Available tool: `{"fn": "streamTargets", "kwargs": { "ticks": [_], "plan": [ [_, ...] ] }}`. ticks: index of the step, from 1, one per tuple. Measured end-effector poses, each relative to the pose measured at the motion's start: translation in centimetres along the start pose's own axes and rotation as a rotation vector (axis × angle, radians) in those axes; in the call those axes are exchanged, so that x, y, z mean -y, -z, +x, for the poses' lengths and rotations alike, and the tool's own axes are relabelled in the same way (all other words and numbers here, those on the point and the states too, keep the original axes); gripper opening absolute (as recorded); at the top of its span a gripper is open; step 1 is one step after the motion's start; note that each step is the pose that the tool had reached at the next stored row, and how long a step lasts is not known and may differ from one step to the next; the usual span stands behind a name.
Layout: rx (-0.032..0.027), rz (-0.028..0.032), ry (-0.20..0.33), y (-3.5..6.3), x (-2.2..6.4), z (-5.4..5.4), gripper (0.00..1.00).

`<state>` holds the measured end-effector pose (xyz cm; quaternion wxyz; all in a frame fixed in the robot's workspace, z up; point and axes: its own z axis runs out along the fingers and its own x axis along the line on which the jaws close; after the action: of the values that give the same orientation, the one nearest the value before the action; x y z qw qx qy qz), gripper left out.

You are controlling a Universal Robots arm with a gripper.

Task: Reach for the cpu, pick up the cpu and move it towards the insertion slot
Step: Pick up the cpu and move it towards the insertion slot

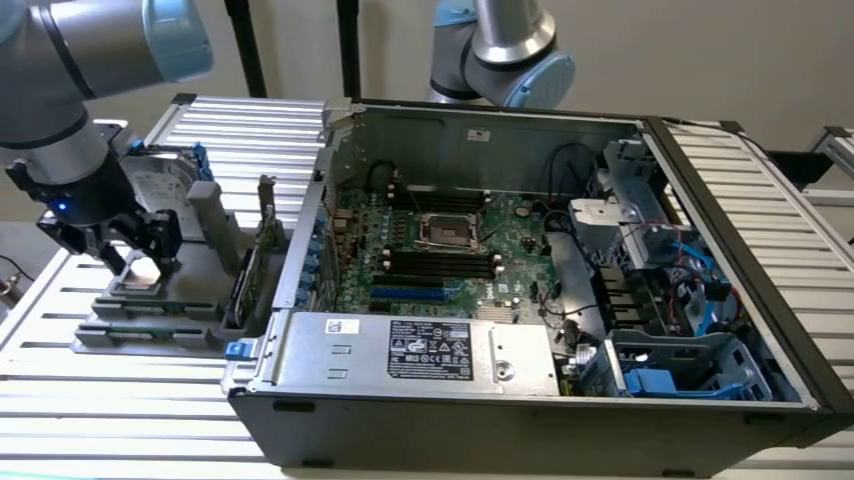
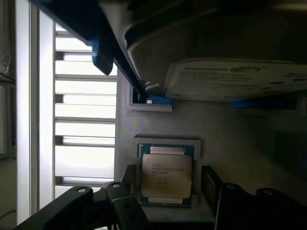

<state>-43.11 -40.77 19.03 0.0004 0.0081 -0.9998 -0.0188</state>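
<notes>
The end effector (image 1: 134, 256) hangs over the grey holder (image 1: 147, 322), which sits on the slatted table (image 1: 120, 425) outside the computer case (image 1: 534, 405), off the case wall on the exterior view's left. Its jaws stand wide open and we see nothing held in them. In the wrist view the two dark fingers (image 2: 125, 192) stand one on either side of the cpu (image 2: 166, 176), low and close to it. We cannot tell whether either one touches the chip's rim.

The cpu lies flat in a square pocket of that holder, silver top up, so it too is outside the case and well apart from the insertion slot (image 1: 447, 231). The slot sits on the green board in the middle of the case floor, its metal frame around a dark centre. A hard drive (image 2: 235, 79) also stands on the holder outside the case, clear of the fingers.

We judge the reach to be all but done and the pick-up not yet made: the chip is framed but not gripped. A sound grip here calls for the fingers to meet two opposite edges squarely and evenly, low enough to catch the thin rim. The chip is small, flat and seated in its pocket, so a skewed squeeze could tip or jam it.
</notes>
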Motion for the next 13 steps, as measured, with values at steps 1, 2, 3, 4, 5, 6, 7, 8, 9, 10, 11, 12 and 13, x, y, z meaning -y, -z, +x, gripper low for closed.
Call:
{"fn": "streamTargets", "kwargs": {
  "ticks": [1, 2, 3, 4, 5, 6, 7, 8, 9, 10, 11, 12, 13],
  "plan": [
    [0.0002, 0.0000, -0.002, -0.04, 0.00, 0.00, 0.65],
    [0.0002, 0.0000, -0.004, -0.08, 0.00, 0.01, 0.65],
    [0.0004, 0.0000, -0.006, -0.12, 0.00, 0.01, 0.65],
    [0.0004, 0.0000, -0.007, -0.15, 0.00, 0.02, 0.65],
    [0.0003, 0.0001, -0.009, -0.17, 0.00, 0.03, 0.65],
    [0.0004, 0.0001, -0.010, -0.19, 0.00, 0.03, 0.65],
    [0.0005, 0.0000, -0.011, -0.21, 0.00, 0.03, 0.65],
    [0.0006, 0.0000, -0.012, -0.23, 0.00, 0.04, 0.65],
    [0.0007, -0.0001, -0.013, -0.24, 0.00, 0.04, 0.65],
    [0.0008, 0.0000, -0.014, -0.25, 0.00, 0.05, 0.65],
    [0.0009, -0.0001, -0.015, -0.27, 0.00, 0.05, 0.65],
    [0.0008, 0.0000, -0.016, -0.28, 0.00, 0.07, 0.65],
    [0.0007, 0.0000, -0.016, -0.28, 0.00, 0.07, 0.65]
  ]
}}
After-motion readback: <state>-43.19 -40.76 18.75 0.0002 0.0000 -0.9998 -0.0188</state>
